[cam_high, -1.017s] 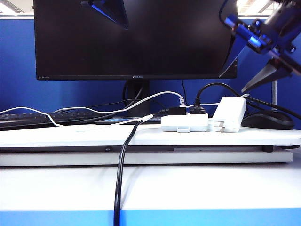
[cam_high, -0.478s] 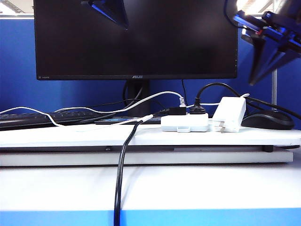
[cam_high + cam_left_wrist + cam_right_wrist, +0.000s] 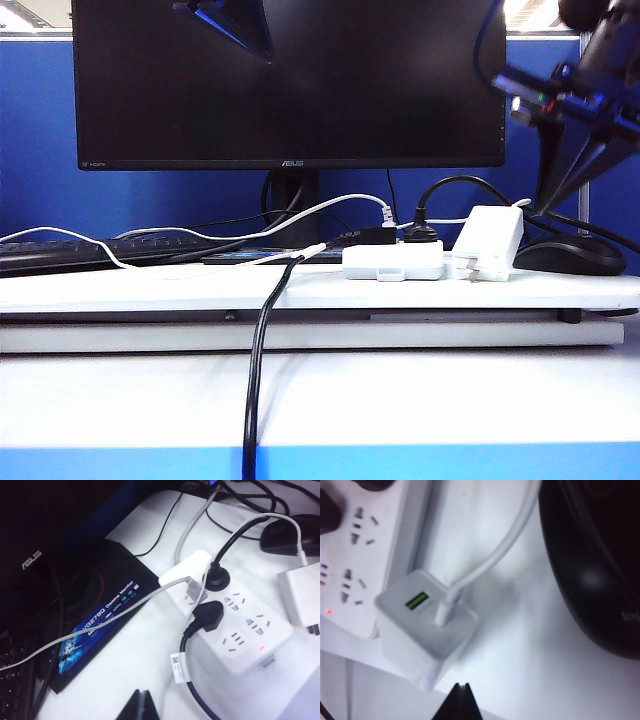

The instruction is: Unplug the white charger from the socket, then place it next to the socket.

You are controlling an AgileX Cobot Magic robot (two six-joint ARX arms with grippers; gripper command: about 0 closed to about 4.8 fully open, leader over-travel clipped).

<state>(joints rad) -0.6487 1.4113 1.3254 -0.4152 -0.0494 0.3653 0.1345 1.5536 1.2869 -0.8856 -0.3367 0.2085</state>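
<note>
White charger out of the socket, sitting on the white tabletop just beside the strip's right end, toward the tabletop's right edge, leaning, prongs showing at its lower side. A black mouse lies close on its far side. Judged from this lie, the task looks done or nearly so.

Right gripper hangs above and to the right of the charger, clear of it, fingers pressed together and empty; the right wrist view shows the closed tips beside the charger. Left gripper is over the tabletop short of the strip, near the monitor foot; tips together, holding nothing.

Handling, as a guess: small hard plastic box, light, smooth sides likely a bit slippery, not fragile. The stiff-ish white cable plugged in its face could tug or tip it. Best hold would be across the two flat sides, away from prongs and cable.

Writing: "ASUS" on the monitor bezel and again in the left wrist view; the monitor's foot bears a sticker that seems to read "VG278Q Gaming Monitor". Small barcode tag on a black cable, unreadable. Red light lit on the strip.
</note>
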